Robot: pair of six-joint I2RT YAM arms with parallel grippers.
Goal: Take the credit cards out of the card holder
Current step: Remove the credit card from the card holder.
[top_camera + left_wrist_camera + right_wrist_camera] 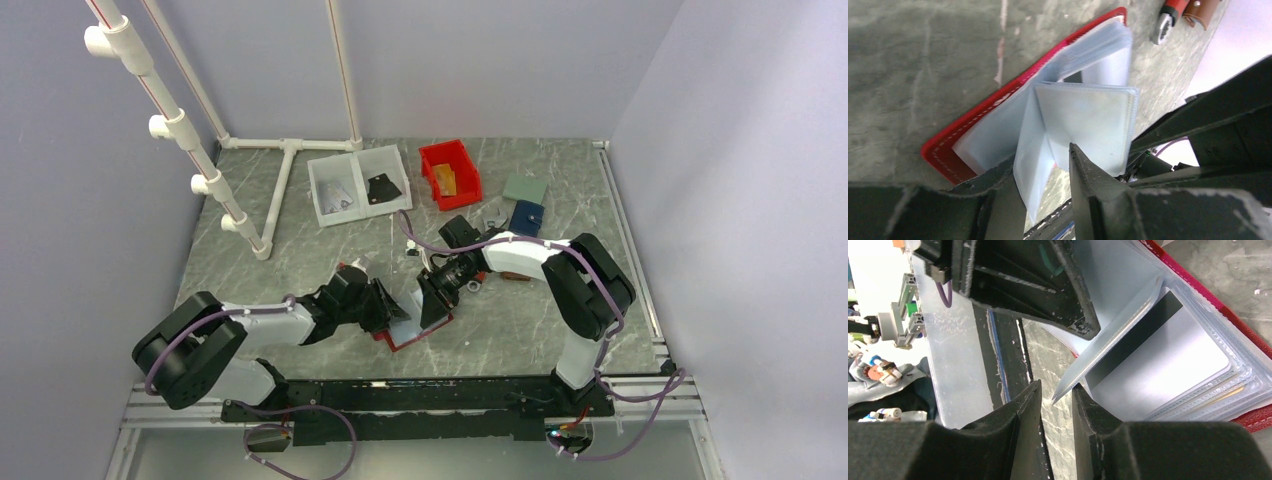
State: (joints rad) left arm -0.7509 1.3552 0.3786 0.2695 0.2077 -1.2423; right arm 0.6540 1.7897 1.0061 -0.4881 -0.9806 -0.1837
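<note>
The red card holder (400,338) lies open on the table between my two grippers, its pale blue-grey sleeves fanned up. In the left wrist view its red edge (948,150) shows, and one sleeve leaf (1033,170) hangs loosely between the fingers of my left gripper (1042,160), which is open. My right gripper (1056,387) is narrowly open, with the corner of a sleeve leaf (1108,340) between its tips. A silver-grey card with a black stripe (1158,365) sits in a pocket of the holder (1255,420). In the top view the left gripper (388,305) and the right gripper (435,300) face each other.
A red bin (462,158) at the back holds a tan-orange flat thing (445,180). A white two-part tray (357,185) stands left of it. A blue wallet (526,217) and a grey-green square (525,188) lie at the back right. A white pipe frame (280,190) stands at the left.
</note>
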